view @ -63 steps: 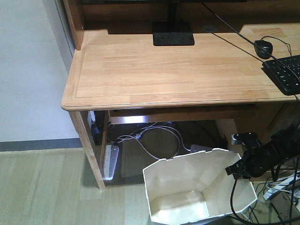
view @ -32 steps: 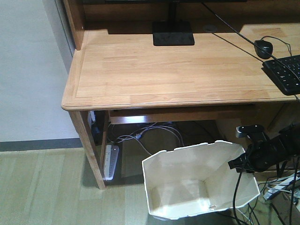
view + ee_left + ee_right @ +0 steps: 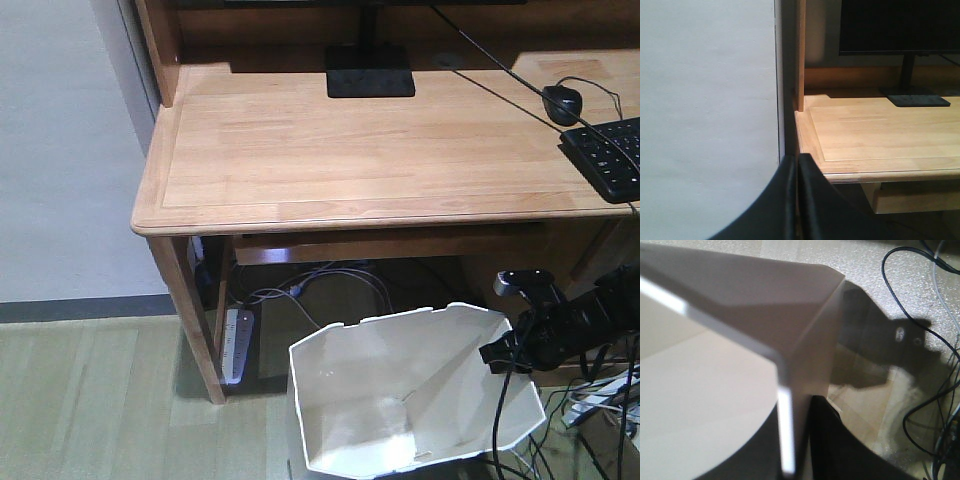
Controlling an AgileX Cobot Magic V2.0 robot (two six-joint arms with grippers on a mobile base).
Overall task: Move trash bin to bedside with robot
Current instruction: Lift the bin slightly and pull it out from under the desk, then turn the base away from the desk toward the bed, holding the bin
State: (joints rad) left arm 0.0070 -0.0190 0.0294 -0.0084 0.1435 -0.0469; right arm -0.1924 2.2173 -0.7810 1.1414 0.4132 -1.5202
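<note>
The desk (image 3: 350,140) filled the upper part of the front view, its left end against a pale wall (image 3: 60,150), with wood floor (image 3: 90,400) below. The white bin (image 3: 400,400) hung from the right gripper just in front of the desk's edge, toward the right side. Its open mouth leaned toward the camera, and nothing showed inside it.

A black arm (image 3: 590,320) reached in from the right to the bin's right rim. The right gripper (image 3: 790,445) was clamped on that rim: in the wrist view the thin wall ran between its two dark fingers (image 3: 840,450).

The left gripper (image 3: 796,200) pointed level toward the desk's left end, its fingers pressed together on nothing.

On the desk stood a monitor (image 3: 900,25). A keyboard (image 3: 608,155) lay at the right edge with a mouse (image 3: 562,102) just behind it. Under the desk a power strip (image 3: 238,343) lay by the left leg, with cables (image 3: 330,290) looping beside it.
</note>
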